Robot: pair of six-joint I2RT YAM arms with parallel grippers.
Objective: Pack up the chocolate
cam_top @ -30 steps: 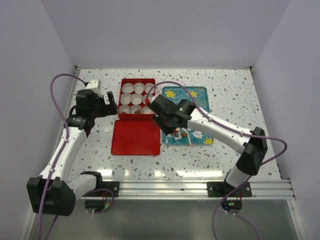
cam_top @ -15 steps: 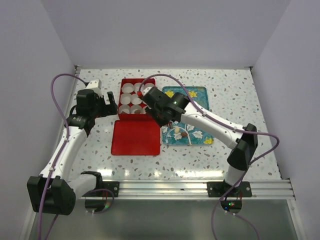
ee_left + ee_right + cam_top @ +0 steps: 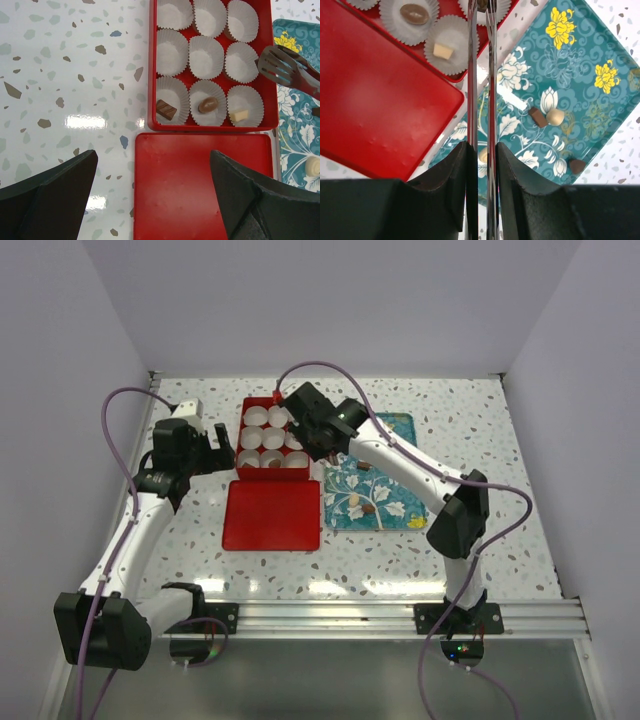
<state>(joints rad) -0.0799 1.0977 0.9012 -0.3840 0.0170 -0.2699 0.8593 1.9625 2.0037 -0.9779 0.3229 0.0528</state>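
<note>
Top view, layout: a red box [image 3: 258, 400] of nine paper cups [image 3: 258, 417] sits mid-table. A red lid [image 3: 272, 513] lies flat just in front of it, and a teal tray [image 3: 400, 520] lies just right of both. Walls close the table [image 3: 480, 420] on the left, far and right sides. Bare speckled top shows left of the box, beyond it and right of the tray. The right arm reaches across the tray's far left corner to the box's right side.

Left gripper [image 3: 153, 160]: parked off the box's left side and apart from it, fingers spread wide with nothing between them.

Right gripper [image 3: 482, 147]: clamped on long metal tongs [image 3: 280, 67], the blades drawn nearly together. A dark piece [image 3: 482, 4] is pinched at their tips (cropped by the frame's top edge). The tips hang over the right-hand cup of the middle row, at the box's right wall.

Left wrist: the near row of cups is filled with a brown bar [image 3: 165, 109], a brown oval [image 3: 208, 104] and a cream block [image 3: 238, 115]. The other six cups look empty. The top view shows just the brown pieces, faintly.

Right wrist only: chocolate loose on the tray.
- A brown slab [image 3: 538, 117] sits just beside a cream ball [image 3: 555, 117].
- A brown lump [image 3: 577, 166] lies nearer the tray's edge.
- A cream piece [image 3: 483, 155] is half hidden behind the blades.
</note>
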